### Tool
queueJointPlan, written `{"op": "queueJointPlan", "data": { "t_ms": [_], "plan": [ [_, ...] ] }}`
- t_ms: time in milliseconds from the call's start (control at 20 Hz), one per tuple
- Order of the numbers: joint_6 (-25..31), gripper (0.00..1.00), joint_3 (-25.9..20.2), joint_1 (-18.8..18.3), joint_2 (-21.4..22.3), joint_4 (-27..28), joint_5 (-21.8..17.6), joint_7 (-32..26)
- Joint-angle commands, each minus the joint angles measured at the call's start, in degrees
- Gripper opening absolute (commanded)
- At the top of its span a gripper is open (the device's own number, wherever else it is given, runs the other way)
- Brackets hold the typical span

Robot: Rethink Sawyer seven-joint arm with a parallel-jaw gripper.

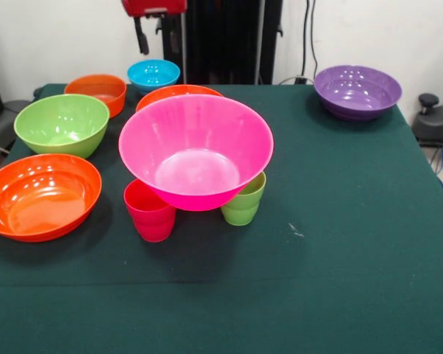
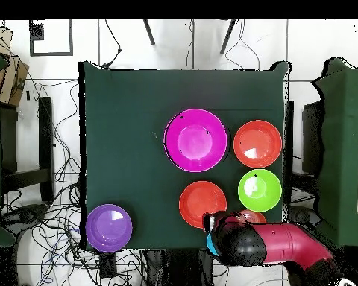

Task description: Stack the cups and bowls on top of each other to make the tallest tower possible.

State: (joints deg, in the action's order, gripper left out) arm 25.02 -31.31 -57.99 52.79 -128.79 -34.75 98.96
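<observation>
Hand (image 1: pixel 142 37) raised at worktop's (image 1: pixel 340 221) far edge, above small blue bowl (image 1: pixel 153 73); fingers' spread: cannot tell. Pink bowl (image 1: pixel 196 150) mid-worktop, well apart from hand, propped on red cup (image 1: pixel 150 212) and green cup (image 1: pixel 244 202). Seven bowls counted: three orange, one each blue, green, pink, purple. Two cups visible.

Red-black arm (image 2: pixel 275 246) drawn back at table's base edge — hand (image 1: pixel 143 35) raised, finger state unclear.
</observation>
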Motion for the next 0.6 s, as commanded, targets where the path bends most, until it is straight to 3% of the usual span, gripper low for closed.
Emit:
{"op": "queueJointPlan", "data": {
  "t_ms": [50, 350, 600],
  "plan": [
    [-3.1, 1.00, 5.4, 4.1, -5.2, 6.5, -3.5, 6.7],
    [-4.2, 1.00, 7.6, 5.3, -8.0, 8.4, -4.0, 6.1],
    [-2.3, 1.00, 6.6, 4.2, -8.2, 9.6, -2.8, 2.9]
  ]
}}
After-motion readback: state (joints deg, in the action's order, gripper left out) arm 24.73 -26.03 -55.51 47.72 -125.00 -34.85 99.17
